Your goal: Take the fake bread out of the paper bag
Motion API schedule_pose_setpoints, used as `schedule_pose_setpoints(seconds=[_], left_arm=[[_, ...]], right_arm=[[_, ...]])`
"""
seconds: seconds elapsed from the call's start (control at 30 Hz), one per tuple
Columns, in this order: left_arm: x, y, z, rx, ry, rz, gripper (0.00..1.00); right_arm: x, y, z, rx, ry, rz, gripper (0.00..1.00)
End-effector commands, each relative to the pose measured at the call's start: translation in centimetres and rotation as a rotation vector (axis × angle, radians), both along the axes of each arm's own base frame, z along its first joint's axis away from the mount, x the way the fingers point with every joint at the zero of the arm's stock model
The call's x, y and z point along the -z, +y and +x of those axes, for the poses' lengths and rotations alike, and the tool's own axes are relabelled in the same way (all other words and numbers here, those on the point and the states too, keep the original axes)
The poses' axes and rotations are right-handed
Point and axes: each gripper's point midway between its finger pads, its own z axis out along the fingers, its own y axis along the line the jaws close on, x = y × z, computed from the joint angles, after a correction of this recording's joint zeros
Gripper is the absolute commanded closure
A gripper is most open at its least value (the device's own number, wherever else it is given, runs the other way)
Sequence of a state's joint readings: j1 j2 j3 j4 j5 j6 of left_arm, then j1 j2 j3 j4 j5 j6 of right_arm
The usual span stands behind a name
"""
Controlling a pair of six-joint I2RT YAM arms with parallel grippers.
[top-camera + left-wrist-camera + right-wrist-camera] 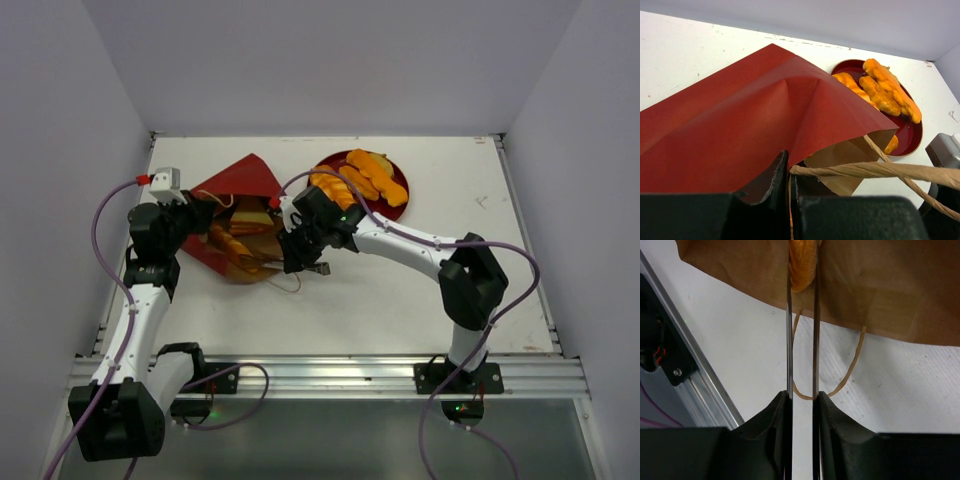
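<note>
Progress: some breads (365, 175) on plate (398, 203), more in paper bag (240, 178).
We note L pincer (790, 170) clamps bag; R pincer (802, 255) holds tongs at one bread (802, 275).

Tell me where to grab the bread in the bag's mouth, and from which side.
Pinch the orange bread across its narrow rounded end, coming through the paper bag's open mouth, low over the table. That end points outward on the brown inner flap; the tongs in the right gripper take it there.
</note>
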State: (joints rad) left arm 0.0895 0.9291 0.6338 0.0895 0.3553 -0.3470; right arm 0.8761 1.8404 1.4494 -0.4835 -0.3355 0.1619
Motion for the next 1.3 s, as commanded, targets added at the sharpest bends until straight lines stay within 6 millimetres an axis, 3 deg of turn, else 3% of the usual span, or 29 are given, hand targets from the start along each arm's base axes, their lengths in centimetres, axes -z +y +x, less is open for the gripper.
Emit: schedule_pose_setpoints(seconds=[0.0,0.07,0.1,0.17,0.3,0.53,0.73,0.83,1.0,1.27], left_arm=[[-0.4,0.5,0.1,-0.009,-0.034,0.031,0.91],[-0.3,0.6,0.1,-0.013,-0.032,0.034,0.91],[-0.3,0.6,0.1,-0.013,-0.032,0.034,0.91],[-0.1,0.7,0.1,-0.019,-0.026,0.036,0.91],[-0.1,0.8,0.2,-0.03,-0.022,0.035,0.91],[-0.1,1.1,0.4,-0.052,-0.014,0.007,0.91],[-0.8,1.5,0.8,-0.076,-0.018,0.004,0.91],[-0.9,1.8,1.0,-0.09,-0.016,0.005,0.91],[-0.8,2.0,1.8,-0.103,0.003,0.002,0.91],[-0.4,2.4,2.6,-0.114,0.023,0.008,0.91]], right_arm=[[-3.0,1.7,0.2,-0.03,-0.029,0.095,0.77],[-4.1,1.5,0.2,-0.042,-0.045,0.117,0.85],[-4.5,1.3,0.0,-0.057,-0.051,0.127,0.94],[-5.6,0.4,0.2,-0.063,-0.076,0.138,0.99],[-9.9,-2.6,0.2,-0.087,-0.2,0.183,1.0],[-13.0,-7.6,-1.1,-0.113,-0.336,0.178,1.0],[-14.5,-11.1,-2.5,-0.165,-0.396,0.17,1.0],[-14.8,-12.6,-4.4,-0.239,-0.409,0.174,1.0],[-14.0,-16.1,-6.5,-0.317,-0.449,0.098,1.0],[-14.3,-20.4,-6.8,-0.237,-0.501,0.052,1.0]])
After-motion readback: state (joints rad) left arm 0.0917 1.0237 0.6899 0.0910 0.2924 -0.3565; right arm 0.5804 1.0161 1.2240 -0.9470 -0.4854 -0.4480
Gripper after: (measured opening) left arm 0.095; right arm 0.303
